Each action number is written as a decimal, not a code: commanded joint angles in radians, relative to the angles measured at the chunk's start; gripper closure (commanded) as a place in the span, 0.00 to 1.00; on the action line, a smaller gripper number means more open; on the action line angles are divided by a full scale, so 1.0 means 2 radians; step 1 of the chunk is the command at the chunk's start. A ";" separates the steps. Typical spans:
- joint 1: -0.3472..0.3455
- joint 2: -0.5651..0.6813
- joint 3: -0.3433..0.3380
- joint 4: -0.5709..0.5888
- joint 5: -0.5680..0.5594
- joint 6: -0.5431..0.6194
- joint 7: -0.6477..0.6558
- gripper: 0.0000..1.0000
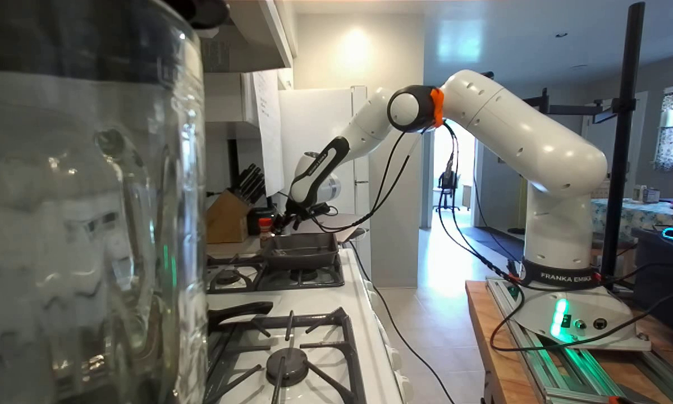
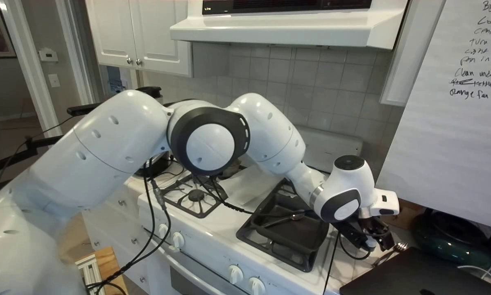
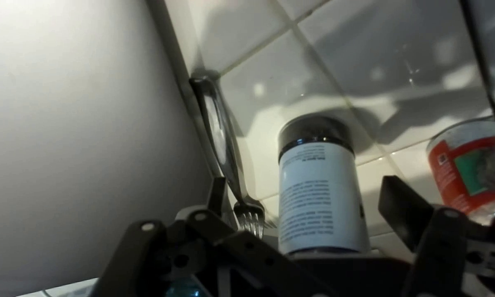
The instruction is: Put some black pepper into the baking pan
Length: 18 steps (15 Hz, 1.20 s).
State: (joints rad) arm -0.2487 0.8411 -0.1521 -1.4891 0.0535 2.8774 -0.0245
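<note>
The dark grey baking pan (image 1: 301, 251) sits on a stove burner in both exterior views (image 2: 296, 235). A jar with a white printed label and dark base, likely the black pepper, stands on the tiled counter in the wrist view (image 3: 321, 198). Its upper end is hidden behind the gripper body. My gripper (image 3: 309, 202) is open, with one finger on each side of this jar and a visible gap on both sides. In both exterior views the gripper (image 1: 284, 222) is low over the counter beyond the pan (image 2: 378, 241), and the jar is not clearly visible between the fingers.
A red-labelled jar (image 3: 458, 169) stands close by the right finger. A fork (image 3: 220, 136) lies near the left finger. A dark flat panel (image 2: 417, 274), a green pot (image 2: 454, 241) and hanging paper (image 2: 446, 135) are near the arm. A knife block (image 1: 227, 219) stands behind.
</note>
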 commanded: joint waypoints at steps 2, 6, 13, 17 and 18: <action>-0.004 0.008 0.003 0.004 0.001 0.005 0.010 0.44; -0.003 0.010 0.004 0.005 0.000 0.017 0.008 0.72; 0.027 -0.070 -0.035 -0.075 -0.025 -0.006 0.011 0.80; 0.050 -0.162 -0.072 -0.153 -0.076 -0.072 -0.011 0.80; 0.040 -0.189 -0.058 -0.169 -0.083 -0.096 -0.036 0.80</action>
State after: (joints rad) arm -0.1787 0.6538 -0.2627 -1.6564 -0.0386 2.7917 -0.0358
